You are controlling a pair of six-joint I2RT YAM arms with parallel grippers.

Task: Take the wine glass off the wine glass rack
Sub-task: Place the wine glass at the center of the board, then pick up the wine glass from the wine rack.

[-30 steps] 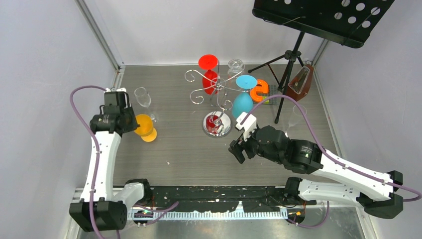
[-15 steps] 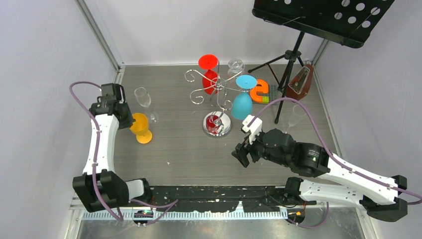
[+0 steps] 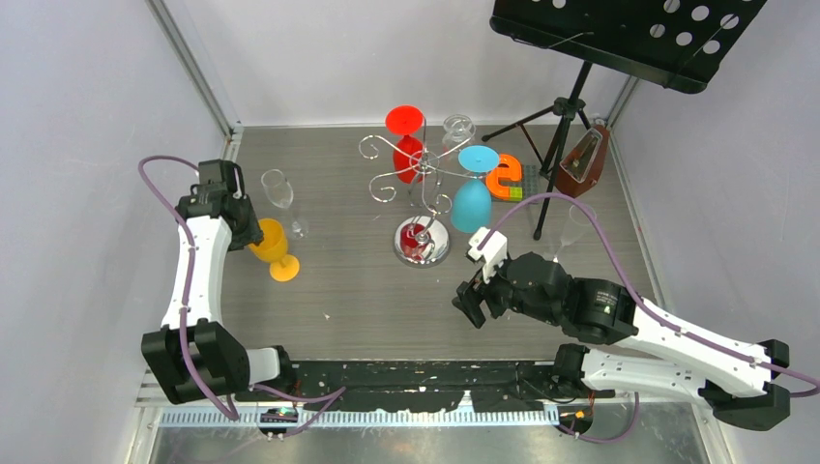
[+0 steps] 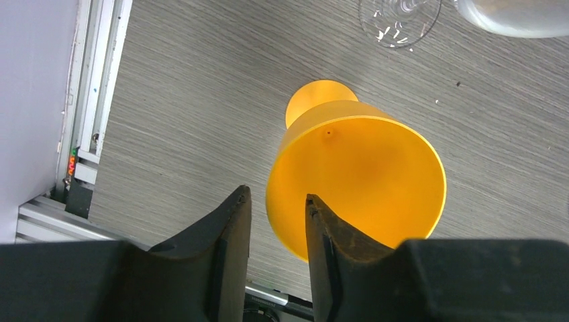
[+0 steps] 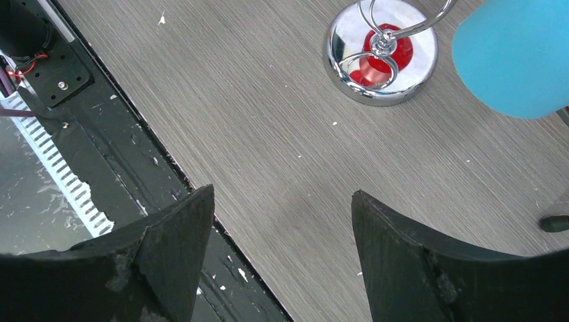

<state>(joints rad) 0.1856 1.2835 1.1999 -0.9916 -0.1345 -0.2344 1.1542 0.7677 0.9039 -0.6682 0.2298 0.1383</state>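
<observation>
Where the overhead camera looks down, the wine glass rack (image 3: 423,176) stands mid-table with a red glass (image 3: 408,150) and a blue glass (image 3: 471,203) hanging from it. The orange wine glass (image 3: 273,246) stands on the table (image 3: 338,290) at the left, well apart from the rack. From the left wrist, the left gripper (image 4: 276,201) straddles the orange glass's rim, jaws narrowly apart. From the right wrist, the right gripper (image 5: 282,201) hangs wide open and empty near the rack's mirrored base.

music stand (image 3: 619,39): back right | metronome (image 3: 583,159): beside its legs | orange letter (image 3: 503,177): nearby
</observation>
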